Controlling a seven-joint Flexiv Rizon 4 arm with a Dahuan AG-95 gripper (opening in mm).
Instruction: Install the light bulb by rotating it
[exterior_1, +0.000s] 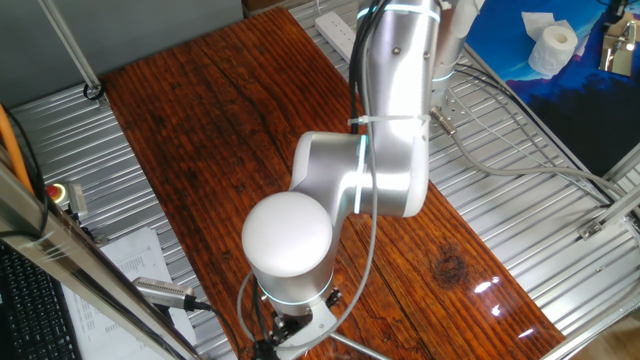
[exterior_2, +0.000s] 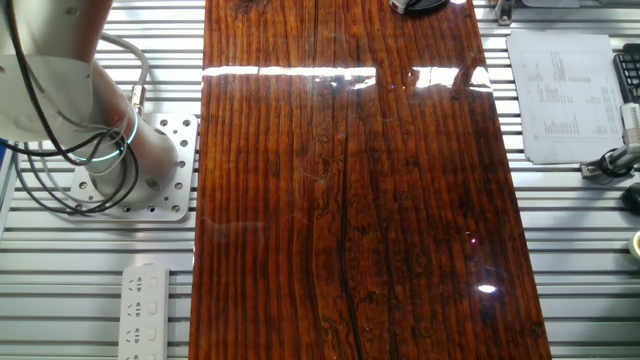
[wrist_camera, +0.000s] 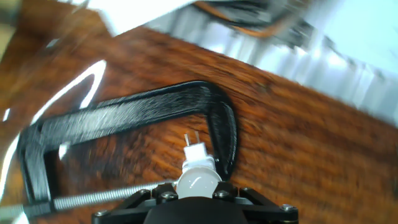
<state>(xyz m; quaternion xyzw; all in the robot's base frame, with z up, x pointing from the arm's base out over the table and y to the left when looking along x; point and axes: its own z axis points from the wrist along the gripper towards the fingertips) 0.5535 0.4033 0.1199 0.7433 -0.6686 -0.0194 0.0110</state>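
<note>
Wooden tabletop (wrist_camera: 298, 143) blurred below, light bulb (wrist_camera: 198, 178) gripped by end effector (wrist_camera: 198, 194), black clamp (wrist_camera: 124, 118) seen beyond.

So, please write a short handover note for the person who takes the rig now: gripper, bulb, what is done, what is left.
Gripper: shut on the light bulb, pins pointing away from the hand.
Below it: a black C-clamp on the wooden table. The hand view is blurred.
A power strip with sockets shows in another view.
Done: bulb picked up.
Left: seat it and rotate it in.
</note>
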